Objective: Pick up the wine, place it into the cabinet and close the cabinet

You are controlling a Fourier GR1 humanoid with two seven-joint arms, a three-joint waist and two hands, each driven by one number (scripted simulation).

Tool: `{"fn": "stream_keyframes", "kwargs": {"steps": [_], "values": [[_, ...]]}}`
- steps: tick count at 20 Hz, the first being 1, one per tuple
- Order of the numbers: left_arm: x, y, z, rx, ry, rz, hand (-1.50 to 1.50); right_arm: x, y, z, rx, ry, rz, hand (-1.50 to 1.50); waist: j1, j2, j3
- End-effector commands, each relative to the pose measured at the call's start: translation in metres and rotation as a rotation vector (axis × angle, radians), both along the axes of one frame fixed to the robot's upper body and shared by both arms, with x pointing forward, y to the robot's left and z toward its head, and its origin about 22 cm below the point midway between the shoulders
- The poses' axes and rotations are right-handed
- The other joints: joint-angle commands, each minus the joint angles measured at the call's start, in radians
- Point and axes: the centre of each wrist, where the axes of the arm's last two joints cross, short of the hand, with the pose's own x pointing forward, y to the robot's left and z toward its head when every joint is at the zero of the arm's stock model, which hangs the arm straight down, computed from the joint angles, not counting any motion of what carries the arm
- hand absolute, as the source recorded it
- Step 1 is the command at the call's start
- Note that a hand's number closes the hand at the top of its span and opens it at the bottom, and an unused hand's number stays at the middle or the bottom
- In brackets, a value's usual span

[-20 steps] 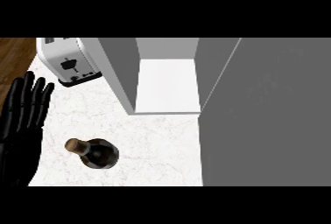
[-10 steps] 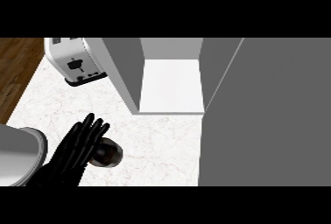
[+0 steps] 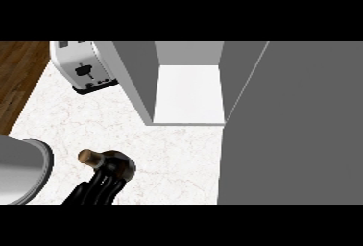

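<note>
Head view, looking steeply down on the marble counter (image 3: pixel 177 149). One black hand (image 3: pixel 96 190), on the grey forearm (image 3: pixel 21 168) at the lower left, enters from the lower edge; its fingers (image 3: pixel 108 178) lie straight and slightly apart, their tips resting on the dark body of the wine (image 3: pixel 113 163) without curling round it. Which of the robot's hands this is cannot be told, and no second hand shows.

One bottle is present. It stands on the counter just beyond the fingertips. Its corked neck (image 3: pixel 90 156) shows up and to the left of the fingertips, so its long axis reads as running from lower right to upper left.

One cabinet (image 3: pixel 188 93) stands open well beyond the fingers and to their right, its white shelf floor bare. Its grey door (image 3: pixel 291 125) fills the space to the right of the fingers. One toaster (image 3: pixel 83 69) sits far ahead of them. Bare counter lies between fingers and shelf edge; the wooden floor (image 3: pixel 21 77) borders the counter's left edge.
</note>
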Motion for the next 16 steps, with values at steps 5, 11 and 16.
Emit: {"fn": "stream_keyframes", "kwargs": {"steps": [5, 11, 16], "values": [[-0.028, -0.011, 0.030, -0.064, -0.034, -0.016, -1.50, -0.011, -0.003, 0.025, 0.002, 0.001, 0.018, -1.50, 0.000, -0.001, 0.001], [-0.020, -0.006, 0.034, -0.067, 0.008, 0.015, -1.50, -0.011, 0.002, 0.032, 0.007, -0.007, 0.023, -1.50, -0.007, 0.002, 0.001], [-0.020, 0.006, 0.037, -0.049, 0.000, 0.055, -1.50, -0.016, 0.012, 0.039, 0.014, -0.017, -0.007, -1.50, -0.005, 0.001, 0.000]]}}
